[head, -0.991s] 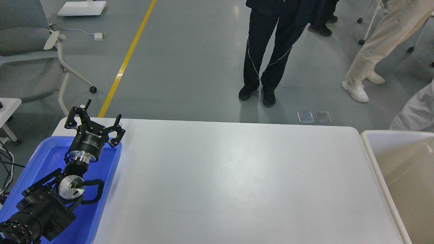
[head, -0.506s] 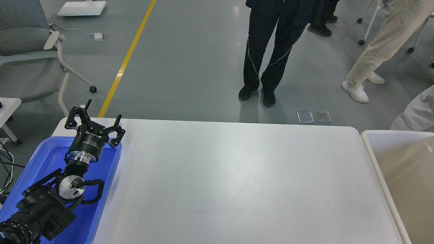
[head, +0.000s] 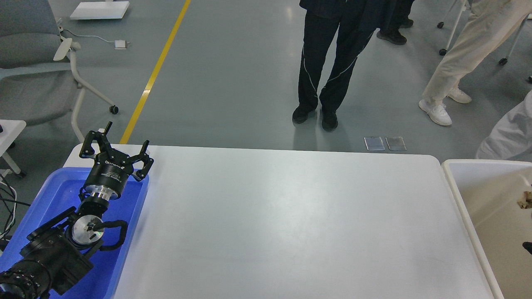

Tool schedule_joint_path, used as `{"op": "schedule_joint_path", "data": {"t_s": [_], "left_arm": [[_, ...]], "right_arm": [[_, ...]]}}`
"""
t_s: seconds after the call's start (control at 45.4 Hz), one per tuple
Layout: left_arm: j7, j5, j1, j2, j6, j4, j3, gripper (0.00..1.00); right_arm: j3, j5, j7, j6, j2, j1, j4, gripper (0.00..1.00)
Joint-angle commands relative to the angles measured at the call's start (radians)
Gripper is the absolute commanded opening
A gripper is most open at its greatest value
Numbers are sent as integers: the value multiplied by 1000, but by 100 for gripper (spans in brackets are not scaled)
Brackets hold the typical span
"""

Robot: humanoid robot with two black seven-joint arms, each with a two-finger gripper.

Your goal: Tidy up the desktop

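Note:
The desktop (head: 282, 216) is a large white tabletop with rounded corners, and nothing lies on it. My left gripper (head: 120, 143) is open and empty; it points away from me over the far right corner of the blue plastic tray (head: 50, 199) at the table's left end. My right gripper is out of view.
A cream-white bin (head: 465, 195) stands at the table's right end, with a small brownish thing (head: 524, 200) and a dark bit (head: 527, 246) at the frame edge. Several people's legs (head: 328, 66) stand beyond the far edge. A grey chair (head: 37, 70) is at the far left.
The brownish thing and the dark bit have appeared at the right edge over the cream-white bin. The person in white at the right has shifted. My left arm has not moved.

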Motion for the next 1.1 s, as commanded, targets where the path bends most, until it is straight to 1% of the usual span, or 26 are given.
{"op": "schedule_joint_path", "data": {"t_s": [0.0,0.242,0.264,0.286,0.352,0.374,0.396,0.418,0.44,0.484,0.528,0.617,0.903,1.079], "left_arm": [[0,0,1,-1,0,0,0,100],[0,0,1,1,0,0,0,100],[0,0,1,1,0,0,0,100],[0,0,-1,1,0,0,0,100],[0,0,1,1,0,0,0,100],[0,0,1,1,0,0,0,100],[0,0,1,1,0,0,0,100],[0,0,-1,1,0,0,0,100],[0,0,1,1,0,0,0,100],[0,0,1,1,0,0,0,100],[0,0,1,-1,0,0,0,100],[0,0,-1,1,0,0,0,100],[0,0,1,1,0,0,0,100],[0,0,1,1,0,0,0,100]], "right_arm": [[-1,7,0,-9,25,-34,6,0],[-6,7,0,-14,30,-34,4,0],[-10,7,1,-17,30,-34,4,2],[-13,7,1,-22,30,-33,4,14],[-16,7,1,-46,30,-33,3,57],[-16,7,3,-52,28,-33,4,69],[-16,7,3,-57,28,-33,4,78],[-16,7,3,-60,28,-31,4,83],[-16,7,3,-62,28,-29,6,87],[-16,7,3,-62,28,-26,6,90],[-16,7,3,-60,27,-23,6,98],[-15,7,1,-49,25,-22,10,99],[4,7,1,-48,14,6,22,99],[52,7,9,-49,-96,56,169,99]]}}
